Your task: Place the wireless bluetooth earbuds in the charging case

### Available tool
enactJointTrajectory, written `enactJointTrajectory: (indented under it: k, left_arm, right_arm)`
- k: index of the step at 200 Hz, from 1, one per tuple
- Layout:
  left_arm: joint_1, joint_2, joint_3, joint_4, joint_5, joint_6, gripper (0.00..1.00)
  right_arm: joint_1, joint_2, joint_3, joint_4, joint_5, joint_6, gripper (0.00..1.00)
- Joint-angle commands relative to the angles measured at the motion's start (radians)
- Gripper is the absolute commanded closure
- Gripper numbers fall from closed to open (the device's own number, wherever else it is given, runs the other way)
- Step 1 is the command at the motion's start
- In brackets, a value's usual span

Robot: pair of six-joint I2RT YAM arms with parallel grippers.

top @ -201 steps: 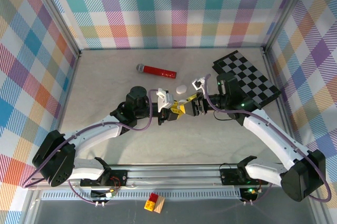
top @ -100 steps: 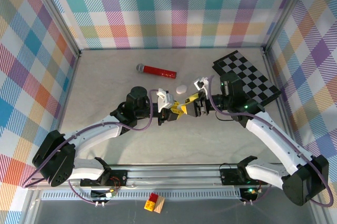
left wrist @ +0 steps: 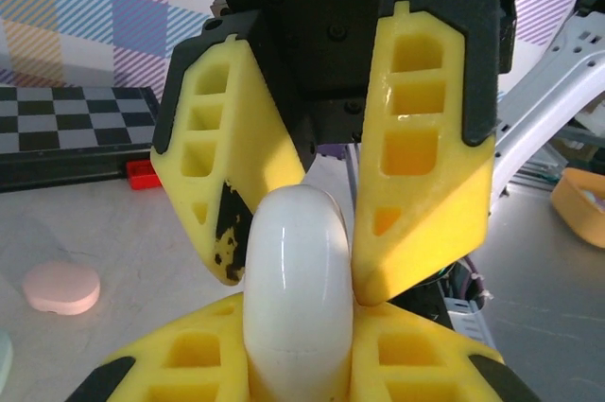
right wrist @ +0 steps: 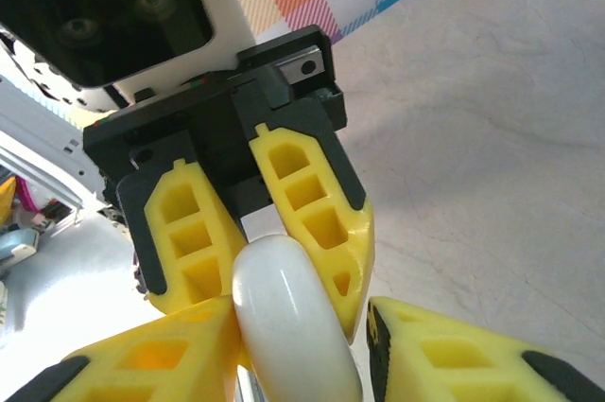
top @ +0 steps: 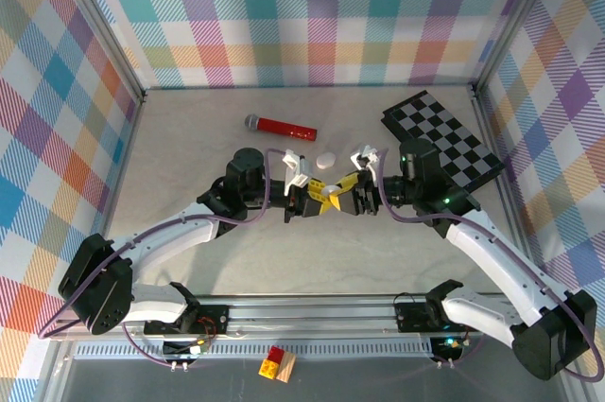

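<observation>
The white charging case (left wrist: 297, 279) hangs above the middle of the worktop (top: 189, 137), pinched at one end by the left hand. The left hand (top: 318, 200) is clenched on one end and the right hand (top: 350, 190) is closing on the other, its yellow fingers not yet tight against its rounded sides. No seam or open lid is visible, so I judge the case has yet to be opened before any earbud can go in.

The main risk is slip. The shell is smooth and curved, and each hand can catch only a narrow strip near an end. If the hands pull apart or twist unevenly, the case may squirt out and drop. Squeezing harder could pop it sideways.

A pink round piece (left wrist: 61, 287) lies on the worktop; whether it is an earbud I cannot tell.
</observation>
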Motion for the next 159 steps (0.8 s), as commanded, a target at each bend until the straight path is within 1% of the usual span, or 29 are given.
enactJointTrajectory:
  k: [1, 18, 36, 55, 76, 109, 130, 149, 159]
  left_arm:
    - [-0.002, 0.008, 0.045, 0.028, 0.077, -0.044, 0.85]
    - [-0.001, 0.011, 0.046, 0.04, 0.088, -0.052, 0.85]
    - [0.0, 0.011, 0.046, 0.048, 0.097, -0.057, 0.85]
    - [0.001, 0.008, 0.044, 0.053, 0.092, -0.055, 0.82]
    - [0.002, 0.011, 0.043, 0.052, 0.085, -0.05, 0.78]
    - [0.003, 0.011, 0.035, 0.057, 0.065, -0.044, 0.56]
    - [0.009, -0.001, 0.007, 0.092, 0.032, -0.036, 0.37]
    - [0.016, -0.028, -0.038, 0.116, -0.042, -0.009, 0.16]
    - [0.018, -0.045, -0.055, 0.106, -0.084, 0.02, 0.1]
  right_arm:
    - [-0.004, -0.009, -0.014, 0.011, -0.013, -0.031, 0.67]
    - [-0.004, -0.009, -0.01, 0.004, -0.012, -0.038, 0.71]
    - [-0.004, -0.011, -0.009, 0.004, 0.003, -0.04, 0.74]
    - [-0.004, -0.009, -0.012, 0.01, 0.017, -0.038, 0.77]
    - [-0.004, -0.008, -0.013, 0.02, 0.024, -0.029, 0.78]
    - [-0.007, -0.006, -0.02, 0.029, 0.059, -0.007, 0.82]
    - [-0.013, -0.003, -0.034, 0.05, 0.087, 0.02, 0.83]
    - [-0.031, 0.003, -0.064, 0.092, 0.111, 0.06, 0.83]
    - [-0.041, 0.007, -0.085, 0.123, 0.125, 0.09, 0.82]
